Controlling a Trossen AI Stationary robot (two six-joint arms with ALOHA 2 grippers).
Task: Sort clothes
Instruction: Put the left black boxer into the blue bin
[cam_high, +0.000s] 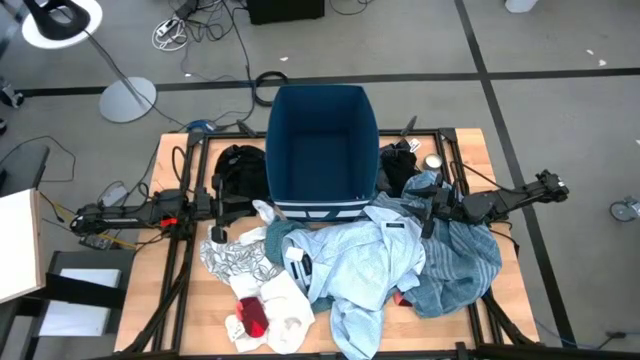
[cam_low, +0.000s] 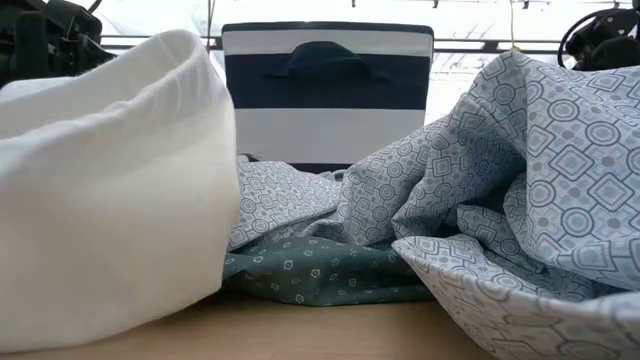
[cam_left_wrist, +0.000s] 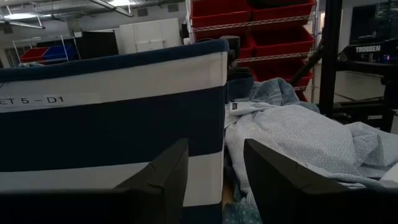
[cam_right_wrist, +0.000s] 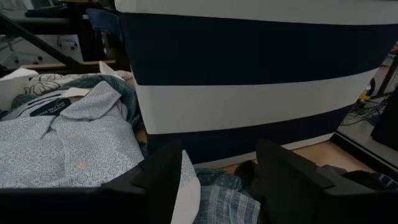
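Observation:
A pile of clothes lies on the table in front of the dark blue bin (cam_high: 320, 150). It holds a light blue patterned shirt (cam_high: 365, 265), a teal striped cloth (cam_high: 465, 265), a green shirt (cam_low: 320, 275), a white cloth (cam_high: 285, 305), a black-printed white cloth (cam_high: 230, 262) and a small red piece (cam_high: 252, 315). Black garments lie left (cam_high: 240, 165) and right (cam_high: 400, 165) of the bin. My left gripper (cam_left_wrist: 214, 180) is open and empty beside the bin's left front corner. My right gripper (cam_right_wrist: 217, 180) is open, well above the teal cloth's edge at the bin's right front corner.
The bin (cam_low: 328, 95), with blue and white bands, stands upright at the table's far middle, between the two arms. Dark frame rails (cam_high: 185, 250) run along the table's left and right sides. Bare wood (cam_high: 150, 290) shows at the near left.

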